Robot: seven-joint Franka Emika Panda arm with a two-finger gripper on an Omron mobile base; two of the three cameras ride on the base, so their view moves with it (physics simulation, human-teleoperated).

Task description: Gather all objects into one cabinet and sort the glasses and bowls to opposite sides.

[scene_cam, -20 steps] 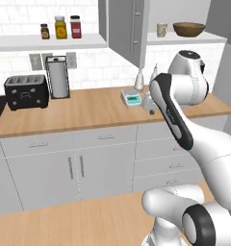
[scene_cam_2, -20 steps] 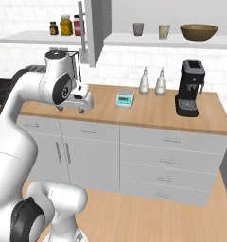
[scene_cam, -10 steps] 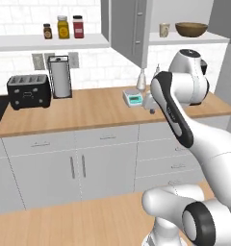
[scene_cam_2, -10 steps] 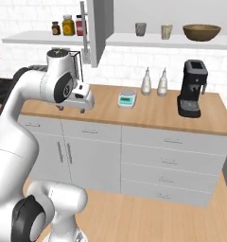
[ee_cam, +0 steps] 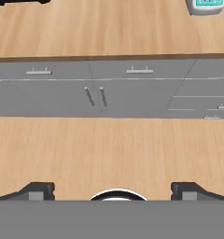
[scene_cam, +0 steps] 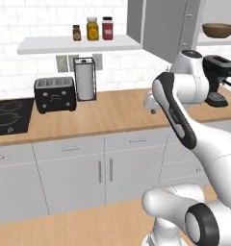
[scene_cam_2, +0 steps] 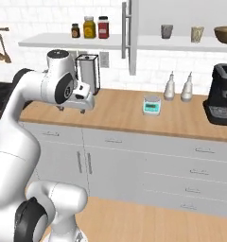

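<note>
The grey cabinet stands open, its door [scene_cam_2: 130,35] bearing a long bar handle. On its white shelf [scene_cam_2: 181,43] stand a dark grey glass [scene_cam_2: 166,31] and a cream glass [scene_cam_2: 196,34], with the brown wooden bowl [scene_cam_2: 225,34] at the right end. The bowl [scene_cam: 218,30] also sits high up on the right in the left base view. My gripper [ee_cam: 113,190] is open and empty, its fingertips [ee_cam: 37,190] wide apart, and it points down at the floor in front of the lower cabinets. It hangs over the floor in front of the counter, well left of and below the shelf.
Three lidded jars [scene_cam_2: 89,27] stand on the open wall shelf. The counter holds a toaster [scene_cam: 54,93], a paper towel holder [scene_cam: 85,78], a small scale [scene_cam_2: 152,105], two bottles [scene_cam_2: 178,87] and a coffee machine [scene_cam_2: 221,94]. A stove [scene_cam: 9,117] lies at the left.
The whole scene has slid to the right in both base views, so the base has driven left. The arm keeps its pose and the gripper stays open.
</note>
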